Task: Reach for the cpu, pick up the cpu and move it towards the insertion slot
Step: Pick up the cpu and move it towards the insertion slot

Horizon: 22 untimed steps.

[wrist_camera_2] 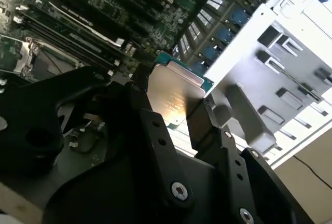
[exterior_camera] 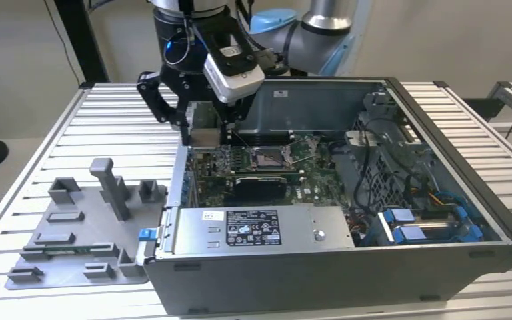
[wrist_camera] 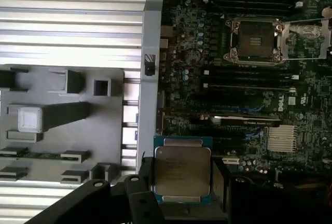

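The cpu (wrist_camera: 181, 168) is a thin square chip with a silvery top and a green edge. My gripper (wrist_camera: 182, 183) is shut on it, one black finger on each side. The cpu (wrist_camera_2: 174, 97) is held the same way in the second wrist view. In the exterior view the gripper (exterior_camera: 205, 133) hangs with the cpu (exterior_camera: 205, 138) over the case's wall on that view's left, above the motherboard's edge. The insertion slot (exterior_camera: 268, 157) is a square metal-framed socket in the middle of the board, to the exterior view's right of the gripper. The slot (wrist_camera: 254, 40) has its frame lifted open.
The open computer case (exterior_camera: 469, 200) lies on a slatted metal table (exterior_camera: 51, 133). A grey fixture plate (exterior_camera: 69, 260) with upright blocks sits beside the case on the exterior view's left. A grey power-supply box (exterior_camera: 256, 230) fills the case's near side. Cables and blue drive brackets (exterior_camera: 416, 227) crowd the right.
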Available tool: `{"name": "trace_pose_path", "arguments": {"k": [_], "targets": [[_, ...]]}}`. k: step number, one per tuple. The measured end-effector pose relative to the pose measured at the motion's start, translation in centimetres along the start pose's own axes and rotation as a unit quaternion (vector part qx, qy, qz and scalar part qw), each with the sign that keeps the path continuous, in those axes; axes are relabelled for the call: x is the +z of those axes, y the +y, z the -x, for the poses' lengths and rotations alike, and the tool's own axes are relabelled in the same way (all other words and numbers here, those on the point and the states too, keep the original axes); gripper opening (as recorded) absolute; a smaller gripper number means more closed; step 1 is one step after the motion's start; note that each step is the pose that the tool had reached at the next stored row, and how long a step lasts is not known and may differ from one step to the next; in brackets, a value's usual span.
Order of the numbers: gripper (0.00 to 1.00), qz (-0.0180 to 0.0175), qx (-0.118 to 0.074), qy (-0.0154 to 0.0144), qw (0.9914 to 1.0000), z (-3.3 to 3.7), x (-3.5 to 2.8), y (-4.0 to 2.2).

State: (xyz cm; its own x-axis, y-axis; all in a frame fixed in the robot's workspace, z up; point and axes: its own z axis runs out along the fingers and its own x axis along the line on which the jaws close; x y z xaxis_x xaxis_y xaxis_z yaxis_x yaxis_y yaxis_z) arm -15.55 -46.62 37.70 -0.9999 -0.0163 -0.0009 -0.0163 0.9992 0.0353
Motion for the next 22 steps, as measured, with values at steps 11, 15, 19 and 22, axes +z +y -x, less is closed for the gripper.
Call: {"name": "trace_pose_path", "arguments": {"k": [11, 15, 19, 22], "targets": [[0.0, 0.0, 0.0, 0.0004, 1.0, 5.01, 0.0, -0.08], [0.0, 0.0, 0.0, 0.0005, 1.0, 6.81, 0.0, -0.11], [0.0, 0.0, 0.0, 0.0007, 1.0, 8.62, 0.0, -0.14], [0.0, 0.0, 0.0, 0.0007, 1.0, 9.87, 0.0, -0.16]]}}
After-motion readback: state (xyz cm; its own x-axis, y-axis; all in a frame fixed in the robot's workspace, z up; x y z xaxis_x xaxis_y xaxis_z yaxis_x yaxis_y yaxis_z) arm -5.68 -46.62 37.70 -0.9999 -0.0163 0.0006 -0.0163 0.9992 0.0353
